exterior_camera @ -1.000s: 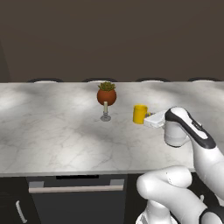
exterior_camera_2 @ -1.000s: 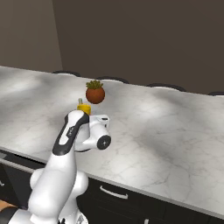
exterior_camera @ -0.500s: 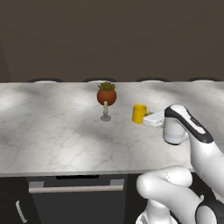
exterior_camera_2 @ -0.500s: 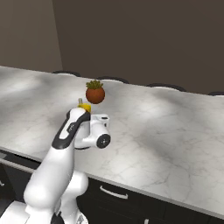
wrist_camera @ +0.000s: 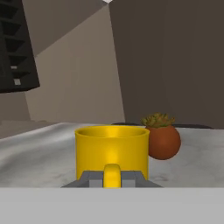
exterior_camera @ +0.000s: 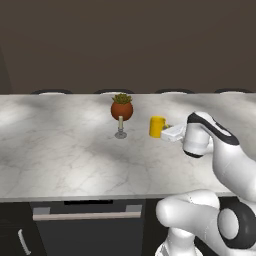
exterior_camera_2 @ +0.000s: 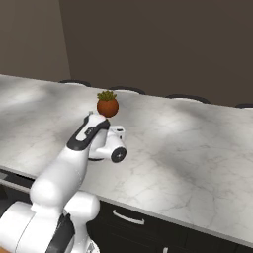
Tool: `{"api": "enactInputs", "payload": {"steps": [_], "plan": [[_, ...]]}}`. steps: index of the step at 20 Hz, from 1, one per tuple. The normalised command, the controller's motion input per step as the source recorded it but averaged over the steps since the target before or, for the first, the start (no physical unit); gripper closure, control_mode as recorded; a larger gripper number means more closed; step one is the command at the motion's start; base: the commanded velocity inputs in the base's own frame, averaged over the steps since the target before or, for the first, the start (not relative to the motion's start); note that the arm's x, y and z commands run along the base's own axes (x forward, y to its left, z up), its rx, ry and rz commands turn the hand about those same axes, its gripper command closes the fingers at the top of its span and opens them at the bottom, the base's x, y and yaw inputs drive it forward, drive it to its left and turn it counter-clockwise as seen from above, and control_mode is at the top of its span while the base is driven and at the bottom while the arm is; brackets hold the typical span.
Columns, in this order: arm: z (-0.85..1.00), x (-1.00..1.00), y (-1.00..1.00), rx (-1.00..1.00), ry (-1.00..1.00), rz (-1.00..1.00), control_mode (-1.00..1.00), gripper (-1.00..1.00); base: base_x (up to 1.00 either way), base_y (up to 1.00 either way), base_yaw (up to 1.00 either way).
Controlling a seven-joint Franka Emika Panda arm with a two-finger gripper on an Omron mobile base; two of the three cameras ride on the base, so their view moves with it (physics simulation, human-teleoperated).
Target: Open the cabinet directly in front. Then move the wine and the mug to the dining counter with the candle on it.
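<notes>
I hold the mug (exterior_camera: 157, 126) by its handle over the dining counter (exterior_camera: 60, 155), the gripper (wrist_camera: 112, 177) pinched narrow with its fingers closed on the yellow loop that faces my hand camera. Across the last second the mug has shifted only a little: it sits just beside the candle (exterior_camera: 121, 110), on the arm's side of it, and my whole white arm has moved a little. From the left base view I cannot tell whether its base is touching the marble or just above it. To me so small a shift reads as the end of the carry, with release the step left for the mug. I see no wine bottle on this stretch of counter. No brand, label or lettering is readable on the mug, the candle or the dark dishwasher front (exterior_camera: 85, 235) below.
</notes>
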Motion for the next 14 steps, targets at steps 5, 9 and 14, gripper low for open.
{"api": "enactInputs", "payload": {"steps": [5,9,14], "plan": [[-0.18,0.0,0.0,-0.03,-0.01,0.0,-1.0,1.0,0.0,0.0,0.0],[-0.18,0.0,0.0,-0.02,-0.04,0.0,-1.0,1.0,0.0,0.0,0.0],[-0.05,0.0,0.0,0.0,-0.03,0.0,-1.0,1.0,0.0,0.0,0.0]]}}
